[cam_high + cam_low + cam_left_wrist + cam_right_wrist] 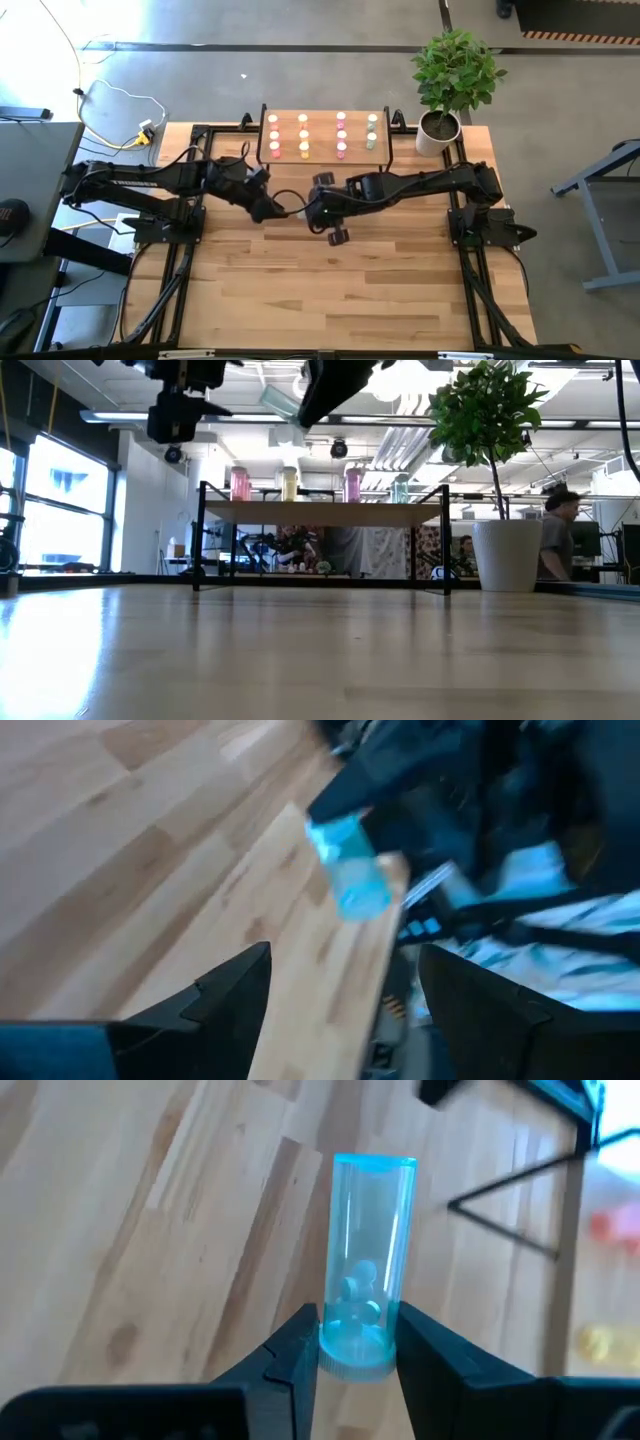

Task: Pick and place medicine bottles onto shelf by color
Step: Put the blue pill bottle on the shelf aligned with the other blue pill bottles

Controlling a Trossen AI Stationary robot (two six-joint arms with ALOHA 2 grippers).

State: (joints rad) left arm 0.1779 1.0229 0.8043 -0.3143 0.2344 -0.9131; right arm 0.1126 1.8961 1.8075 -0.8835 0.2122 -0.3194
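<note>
My right gripper [358, 1350] is shut on a clear pale blue-green medicine bottle [365, 1260] with pills inside, high above the table's middle [312, 212]. In the low view the bottle [280, 402] hangs tilted near the top. My left gripper [345, 1010] is open just to the left of it [265, 205], with the bottle [348, 865] ahead of its fingers and apart from them. The shelf [322, 120] stands at the far edge on thin black legs. On it stand columns of red-pink, yellow, pink and pale green bottles [303, 135]. My right gripper pinches the bottle between its two fingers at the capped end [355, 1365]. The rest of the bottle sticks out and up from the fingertips, at a steep angle to the fingers. The fingers slant downward. The bottle is lifted clear of the table and tilted.
A potted plant [450, 70] in a white pot [437, 132] stands at the far right corner beside the shelf. The wooden tabletop [350, 290] stretches toward the near edge. A person [558, 540] is in the room behind the table.
</note>
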